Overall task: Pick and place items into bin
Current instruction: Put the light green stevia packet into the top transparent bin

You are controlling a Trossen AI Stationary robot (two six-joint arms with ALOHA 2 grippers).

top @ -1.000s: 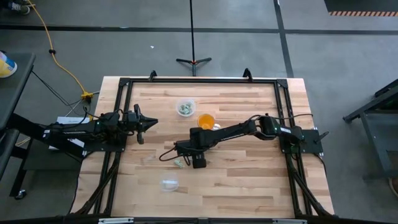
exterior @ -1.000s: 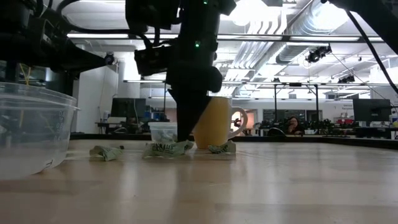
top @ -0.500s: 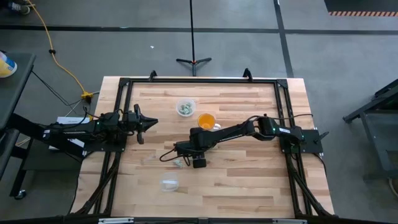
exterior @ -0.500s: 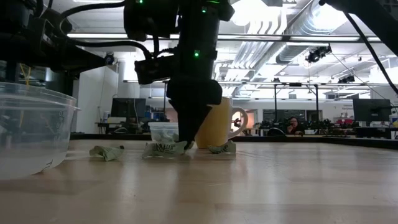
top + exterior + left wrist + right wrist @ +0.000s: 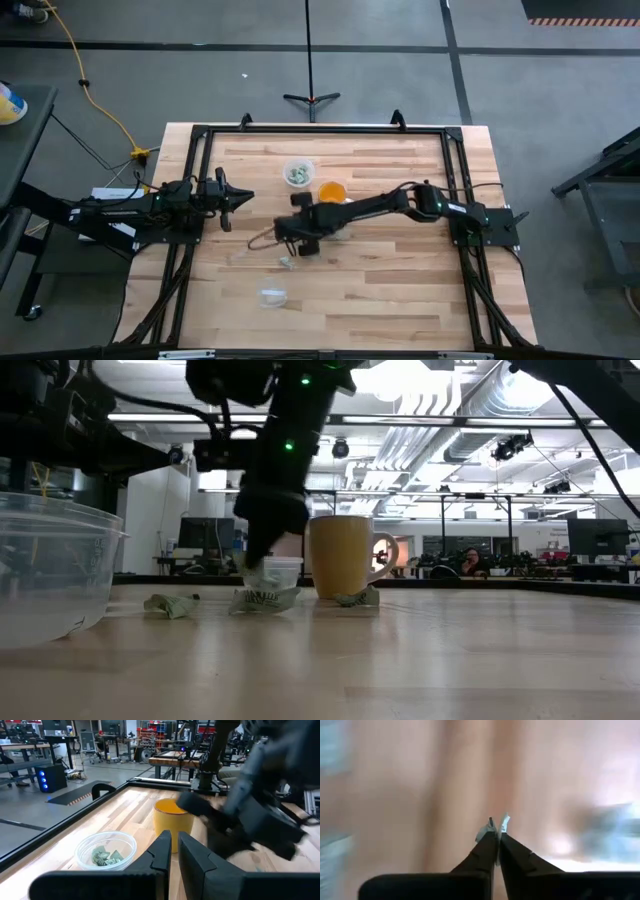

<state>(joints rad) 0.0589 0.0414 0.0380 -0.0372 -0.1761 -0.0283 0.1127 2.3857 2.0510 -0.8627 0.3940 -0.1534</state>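
Observation:
My right gripper (image 5: 496,834) hangs above the table's middle (image 5: 301,243), shut on one item, a tiny pale green-grey piece (image 5: 504,822). Other items lie flat on the wood (image 5: 262,599) (image 5: 170,604) (image 5: 357,598); one shows from above (image 5: 287,263). The bin (image 5: 297,164), a small clear bowl, stands at the far middle with several pieces inside (image 5: 106,856). My left gripper (image 5: 173,845) waits partly open at the table's left (image 5: 236,197), holding nothing. My right gripper pinches the pale piece between its two fingertips (image 5: 490,839), and small scraps of it (image 5: 491,824) stick out past them. The fingers point down from above. The piece is lifted clear of the table (image 5: 266,572).
An orange cup with a white handle (image 5: 331,192) stands just right of the bin. A second clear bowl (image 5: 272,296) sits near the front edge, large at the left of the low view (image 5: 50,575). A black frame (image 5: 320,130) rims the table.
My right gripper has shut on a piece on the table, then risen and swung toward the far left, toward the bin, carrying the piece clear of the wood. The other pieces lie where they were.

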